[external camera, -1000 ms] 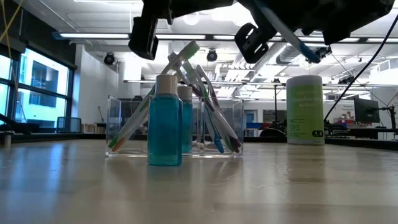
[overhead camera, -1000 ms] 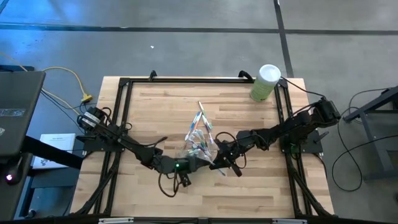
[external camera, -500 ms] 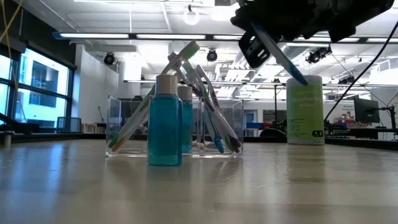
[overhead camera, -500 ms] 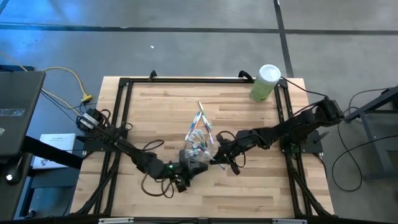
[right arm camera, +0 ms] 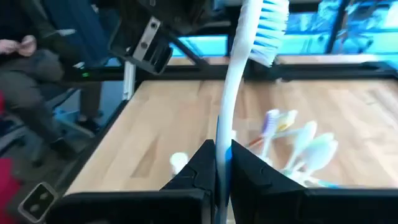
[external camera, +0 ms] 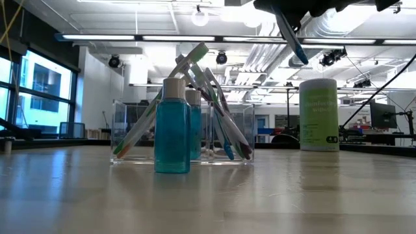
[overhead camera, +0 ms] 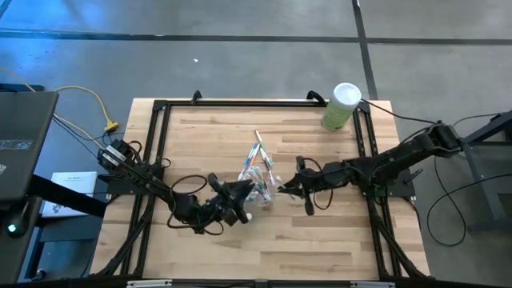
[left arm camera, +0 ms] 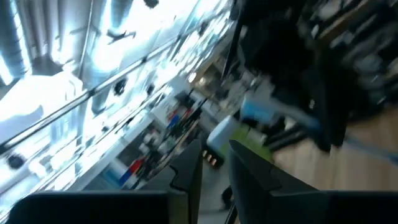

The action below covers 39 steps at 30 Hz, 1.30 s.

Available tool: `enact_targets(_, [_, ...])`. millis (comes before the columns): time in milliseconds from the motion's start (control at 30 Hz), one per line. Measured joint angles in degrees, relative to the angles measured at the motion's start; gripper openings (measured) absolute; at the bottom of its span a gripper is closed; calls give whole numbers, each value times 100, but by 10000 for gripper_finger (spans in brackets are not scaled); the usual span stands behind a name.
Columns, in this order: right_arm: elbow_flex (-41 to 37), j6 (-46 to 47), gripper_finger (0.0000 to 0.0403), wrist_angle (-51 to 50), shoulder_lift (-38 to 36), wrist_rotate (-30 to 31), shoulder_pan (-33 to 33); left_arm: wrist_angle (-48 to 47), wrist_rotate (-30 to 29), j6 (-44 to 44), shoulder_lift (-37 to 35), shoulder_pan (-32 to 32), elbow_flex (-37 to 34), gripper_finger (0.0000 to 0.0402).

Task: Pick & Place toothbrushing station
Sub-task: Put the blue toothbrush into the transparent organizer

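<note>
My right pincer (right arm camera: 222, 163) pinches a toothbrush (right arm camera: 239, 74) upright, just right of the holder (overhead camera: 258, 190) at desk centre; left pincer (overhead camera: 240, 202) unclear.

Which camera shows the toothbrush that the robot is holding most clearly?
The right wrist view: the white toothbrush with blue bristles stands pinched in the right tool. The low view shows only its tilted handle; the high view shows a faint sliver; the left wrist view shows only blur.

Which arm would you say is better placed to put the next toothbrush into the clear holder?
The right. Its hand already grips a white toothbrush beside the holder; the left hand looks empty.
</note>
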Motion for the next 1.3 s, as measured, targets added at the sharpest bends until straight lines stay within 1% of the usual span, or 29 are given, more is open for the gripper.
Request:
enact_targets(133, [0,-46,13,-97,-149,41,0,320,-735,592,0,-13,0,67])
enact_targets(200, [0,-121,13,-121,-149,32,0,302,-937,753,1,-55,0,67])
enact_targets(400, [0,-220,13,-125,-147,-27,0,306,-613,835,2,-106,0,67])
enact_targets(533, [0,-305,13,-114,-144,-69,0,339,-477,1386,2,-115,0,67])
enact_targets(600, [0,-344,13,-119,-144,-73,0,338,-422,1492,2,-134,0,67])
enact_targets(667, [0,-408,13,-116,-144,-75,0,341,-342,1430,2,-156,0,67])
enact_targets(767, [0,-419,13,-116,-142,-76,0,341,-304,863,2,-181,0,70])
enact_targets(967, [0,-427,13,-112,-142,-274,0,332,-284,959,2,-253,0,92])
enact_targets(1067, [0,-428,13,-112,-142,-276,0,280,-246,758,2,-317,0,109])
enact_targets(1200, [0,-471,13,-112,-140,-314,0,284,-246,745,2,-443,0,133])
enact_targets(1300, [0,-473,13,-112,-140,-335,0,284,-467,768,2,-561,0,149])
